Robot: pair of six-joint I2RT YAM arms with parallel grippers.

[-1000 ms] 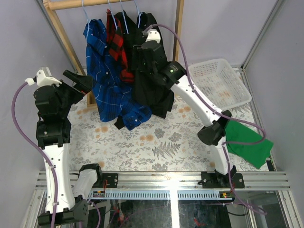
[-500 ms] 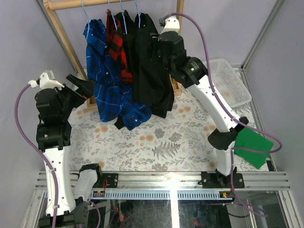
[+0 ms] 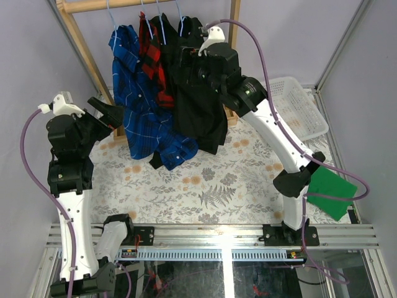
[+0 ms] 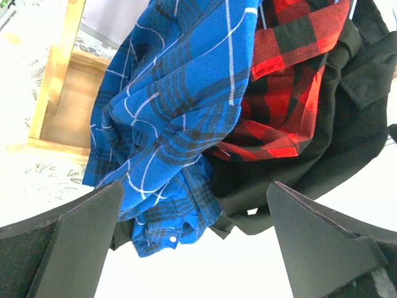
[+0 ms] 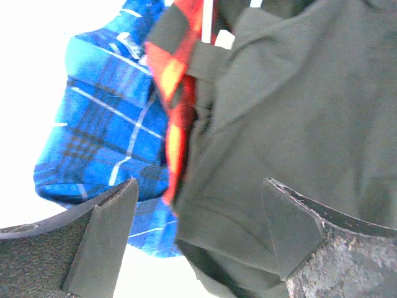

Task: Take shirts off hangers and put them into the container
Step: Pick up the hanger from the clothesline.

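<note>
The right gripper (image 3: 186,61) is up high at the rack with its fingers (image 5: 108,239) spread wide apart. In its wrist view the black shirts (image 5: 291,112) fill the gap between the tips, but nothing is pinched as far as the shot shows, and whether the tips are actually touching the fabric is hard to call.

Just left of that black fabric hangs the red-and-black plaid shirt (image 3: 155,62), then the blue plaid shirt (image 3: 133,105), which hangs lowest on the left. All of them are on the light-blue hangers (image 3: 144,12), hooked over the bar of the wooden rack (image 3: 87,59).

The left gripper (image 3: 105,112) sits lower, just beside the blue plaid one. Its jaws are spread as wide as they go, with nothing in them; the wrist cam just looks up at the bunched blue and red fabric.

The container (image 3: 304,112) sits on the table (image 3: 198,180) off to the right of the rack, behind the right arm. A green cloth (image 3: 329,192) lies nearer the front right corner.
</note>
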